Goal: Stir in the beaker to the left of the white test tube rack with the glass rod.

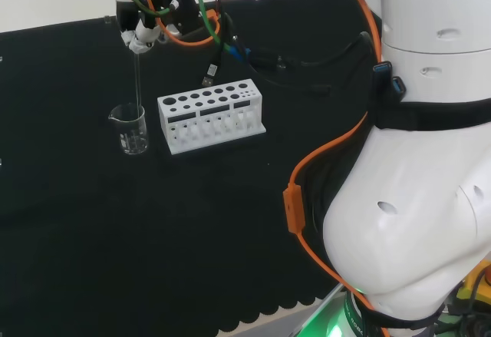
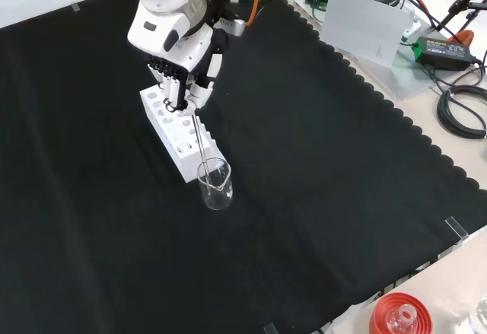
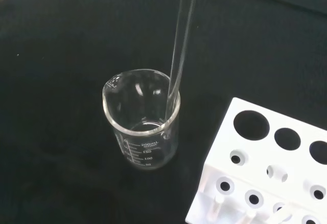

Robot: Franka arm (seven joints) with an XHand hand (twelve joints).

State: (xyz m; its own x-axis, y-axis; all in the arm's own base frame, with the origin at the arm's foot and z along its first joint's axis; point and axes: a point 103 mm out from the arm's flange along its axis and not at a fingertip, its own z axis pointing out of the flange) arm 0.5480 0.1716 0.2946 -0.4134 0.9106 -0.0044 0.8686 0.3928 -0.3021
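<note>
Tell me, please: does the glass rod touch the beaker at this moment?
Touching. In the wrist view the glass rod passes down inside the beaker and lies against its inner wall just below the rim.

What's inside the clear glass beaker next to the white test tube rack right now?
The lower end of the glass rod, held by the hand, reaches into the clear glass beaker along its wall. Whether the beaker holds liquid cannot be told.

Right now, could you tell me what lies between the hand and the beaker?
Only the glass rod: in the head view it runs from the hand down into the beaker.
</note>
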